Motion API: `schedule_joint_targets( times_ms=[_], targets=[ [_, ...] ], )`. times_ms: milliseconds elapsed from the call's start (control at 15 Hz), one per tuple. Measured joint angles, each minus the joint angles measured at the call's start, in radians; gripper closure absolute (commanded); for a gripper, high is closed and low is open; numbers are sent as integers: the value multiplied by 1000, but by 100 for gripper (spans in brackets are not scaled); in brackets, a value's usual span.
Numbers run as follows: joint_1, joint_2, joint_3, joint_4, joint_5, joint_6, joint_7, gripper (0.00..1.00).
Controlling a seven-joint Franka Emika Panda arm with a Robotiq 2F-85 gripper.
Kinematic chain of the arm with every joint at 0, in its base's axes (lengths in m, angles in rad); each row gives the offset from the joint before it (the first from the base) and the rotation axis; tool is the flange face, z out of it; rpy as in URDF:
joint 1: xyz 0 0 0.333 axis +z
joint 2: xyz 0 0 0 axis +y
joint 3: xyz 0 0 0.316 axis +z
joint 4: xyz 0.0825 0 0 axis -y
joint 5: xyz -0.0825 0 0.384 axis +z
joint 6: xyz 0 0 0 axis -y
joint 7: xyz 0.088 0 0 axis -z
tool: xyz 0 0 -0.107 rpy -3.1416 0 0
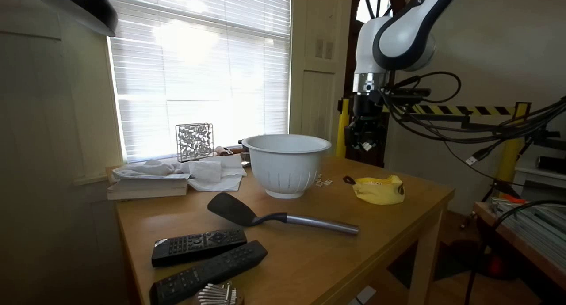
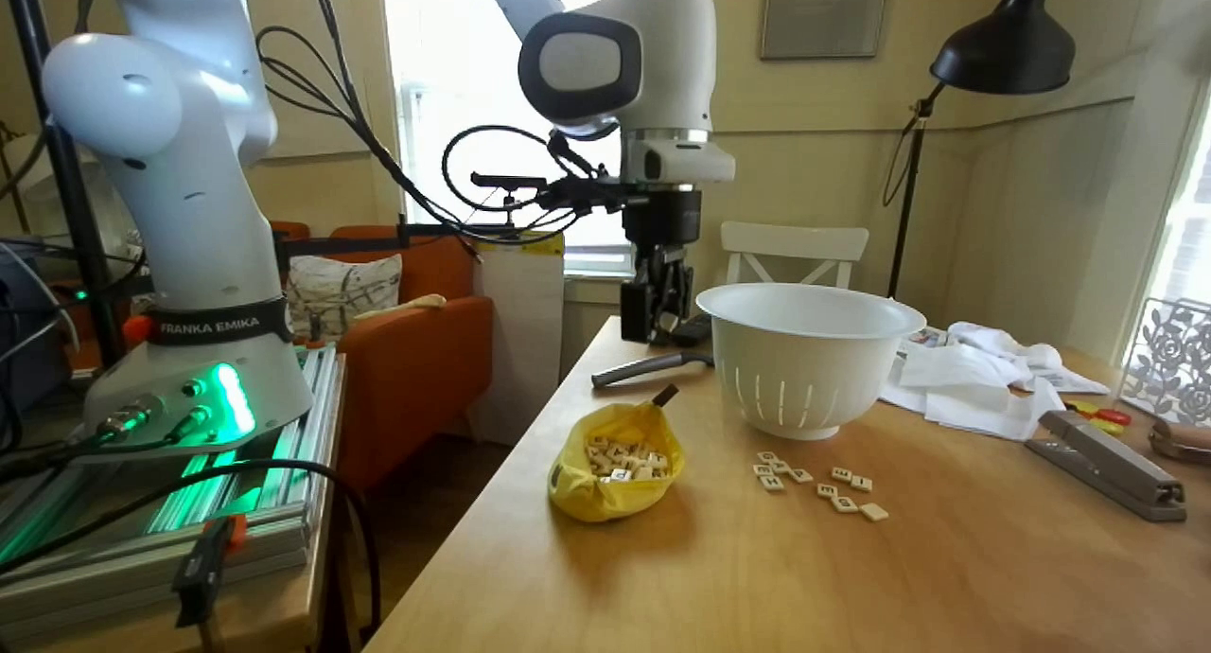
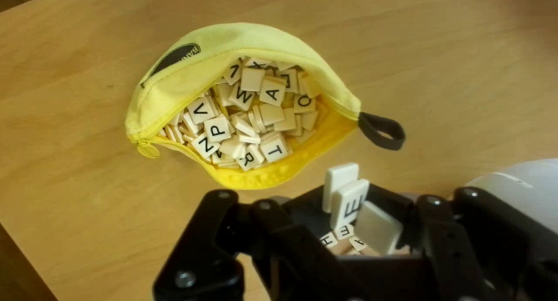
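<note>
Colander [image 2: 804,379], white: in an exterior view, scattered tiles [image 2: 827,491] at its 6 o'clock, stapler [image 2: 1107,464] between 3 and 4; it stands before the spatula [image 2: 646,369], hiding the blade.
Remotes [image 1: 209,272], two: at the colander's 7 o'clock in an exterior view.
Tined object [image 1: 218,295]: cut off by the lower edge.
Colander interior: depths hidden by the wall.
Gripper [image 3: 353,207]: jaws closed on letter tiles [image 3: 348,203], at least three, one marked E.
Pouch [image 3: 248,37], yellow, unzipped: at the gripper's 10 to 11 o'clock in the wrist view; holds many loose tiles [image 3: 217,128], several face down.
</note>
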Motion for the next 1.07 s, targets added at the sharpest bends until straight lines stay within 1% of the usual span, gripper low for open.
schedule_joint_targets(
  times_ms=[333,600,800,1067],
  targets=[
    [18,-17,55,157,0,-201,58,100],
    [34,31,97,320,3,-323,145,100],
    [53,119,115,437,3,-341,212,100],
    [76,273,118,600,3,-339,288,100]
  ],
)
